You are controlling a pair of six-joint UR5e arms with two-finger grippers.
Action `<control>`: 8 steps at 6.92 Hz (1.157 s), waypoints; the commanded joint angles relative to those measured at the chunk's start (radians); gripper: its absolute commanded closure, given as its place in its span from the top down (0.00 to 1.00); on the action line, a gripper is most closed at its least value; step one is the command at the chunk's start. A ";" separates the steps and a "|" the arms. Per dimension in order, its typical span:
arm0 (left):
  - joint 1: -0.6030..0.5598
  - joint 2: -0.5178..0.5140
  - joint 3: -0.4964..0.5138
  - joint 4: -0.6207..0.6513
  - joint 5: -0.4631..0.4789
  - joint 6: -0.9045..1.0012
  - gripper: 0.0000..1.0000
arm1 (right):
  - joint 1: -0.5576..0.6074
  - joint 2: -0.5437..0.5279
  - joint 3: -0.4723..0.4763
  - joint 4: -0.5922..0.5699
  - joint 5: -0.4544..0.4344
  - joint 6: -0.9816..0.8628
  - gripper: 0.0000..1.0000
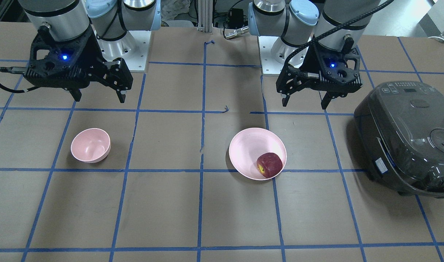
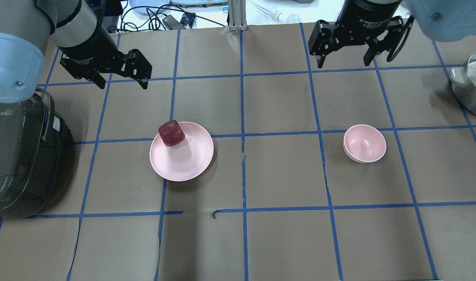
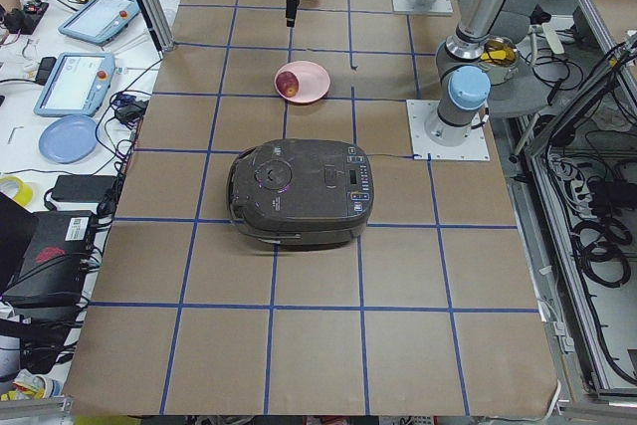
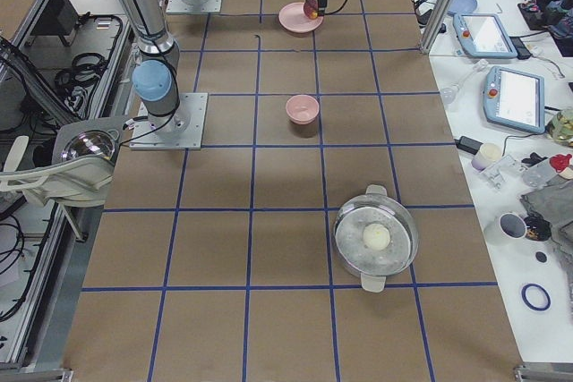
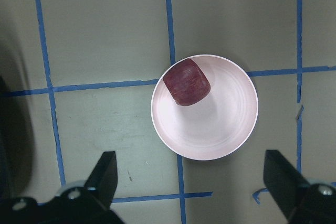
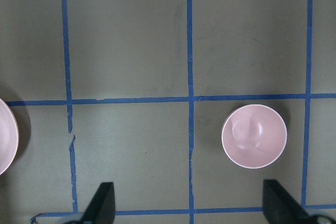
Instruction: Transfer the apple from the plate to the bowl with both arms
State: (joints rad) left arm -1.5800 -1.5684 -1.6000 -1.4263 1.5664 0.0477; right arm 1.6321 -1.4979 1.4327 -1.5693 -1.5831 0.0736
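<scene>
Red apple [image 2: 172,133] lies on the pink plate [image 2: 187,160], at the rim farthest from the robot. The pink bowl [image 2: 364,143] stands well apart on the brown bench [image 2: 280,175]. The left tool [image 2: 122,84] and right tool [image 2: 345,63] hang raised, fingers spread apart, gripping nothing.

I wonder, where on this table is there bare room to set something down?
The widest bare patch lies on the far side of the plate and the bowl. The strip on the robot's side of both is bare as well. It is tighter left of the plate, by the rice cooker, and at the far right edge, by the metal pot.
</scene>
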 commanded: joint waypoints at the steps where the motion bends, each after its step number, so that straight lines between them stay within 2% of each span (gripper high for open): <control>1: 0.000 -0.007 0.002 0.001 0.000 -0.003 1.00 | 0.000 -0.001 0.000 0.000 -0.002 -0.001 1.00; 4: 0.000 -0.056 0.003 0.074 -0.012 -0.049 1.00 | 0.000 0.001 0.000 0.000 0.000 -0.003 1.00; 7: -0.038 -0.229 -0.003 0.220 -0.012 -0.113 1.00 | 0.000 0.001 0.000 0.006 0.003 -0.003 1.00; 8: -0.041 -0.267 -0.043 0.243 -0.008 -0.123 1.00 | 0.000 -0.001 0.000 0.006 0.003 -0.002 1.00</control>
State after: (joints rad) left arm -1.6118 -1.7812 -1.6112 -1.2250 1.5550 -0.0551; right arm 1.6322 -1.4976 1.4327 -1.5638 -1.5799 0.0710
